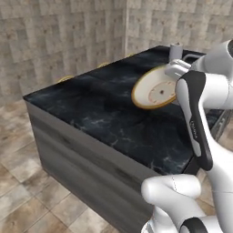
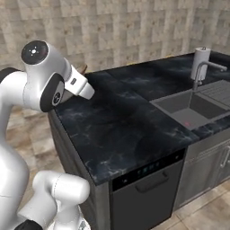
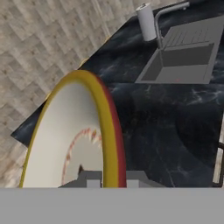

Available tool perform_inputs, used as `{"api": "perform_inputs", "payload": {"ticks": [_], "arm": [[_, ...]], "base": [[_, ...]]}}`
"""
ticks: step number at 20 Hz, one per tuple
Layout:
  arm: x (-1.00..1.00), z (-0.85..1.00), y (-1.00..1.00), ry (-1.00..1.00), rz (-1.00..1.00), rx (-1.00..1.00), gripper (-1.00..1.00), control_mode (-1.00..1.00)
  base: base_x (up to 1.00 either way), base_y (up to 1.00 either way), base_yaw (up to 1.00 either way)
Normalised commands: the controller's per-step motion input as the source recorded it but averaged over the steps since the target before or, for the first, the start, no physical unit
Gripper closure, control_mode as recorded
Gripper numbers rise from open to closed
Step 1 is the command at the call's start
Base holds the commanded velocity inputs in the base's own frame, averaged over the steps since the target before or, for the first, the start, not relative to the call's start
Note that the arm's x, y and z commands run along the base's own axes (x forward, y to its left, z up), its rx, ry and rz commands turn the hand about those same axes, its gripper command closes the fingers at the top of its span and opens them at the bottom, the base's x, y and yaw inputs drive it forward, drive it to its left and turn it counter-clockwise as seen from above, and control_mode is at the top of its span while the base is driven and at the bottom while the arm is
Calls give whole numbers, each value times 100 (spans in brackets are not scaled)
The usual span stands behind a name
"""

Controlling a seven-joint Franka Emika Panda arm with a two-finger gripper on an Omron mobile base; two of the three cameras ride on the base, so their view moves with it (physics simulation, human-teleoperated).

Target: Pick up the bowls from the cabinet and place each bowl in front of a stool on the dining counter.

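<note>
1. Cream bowl carried on edge above the black marble desk; clamped at its rim by the pincer.
2. Likely stiff, glazed, slippery — breakable; best gripped deep across the rim.

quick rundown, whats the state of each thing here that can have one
cream bowl: held on edge above the dining counter, rim pinched between the fingers
gripper: shut on the bowl's rim
dining counter: black marble top, nothing set down under the bowl
sink: basin empty and dry
faucet: no water running
paper towel roll: standing upright beside the sink
dishwasher: door closed
</note>
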Motion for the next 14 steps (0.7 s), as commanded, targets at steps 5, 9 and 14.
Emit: {"api": "perform_inputs", "payload": {"ticks": [5, 9, 14], "arm": [[0, 0, 0, 0, 0, 0, 100, 100], [0, 0, 0, 0, 0, 0, 100, 100], [0, 0, 0, 0, 0, 0, 100, 100]], "base": [[39, 100, -29], [17, 100, -56], [17, 100, -58]]}}
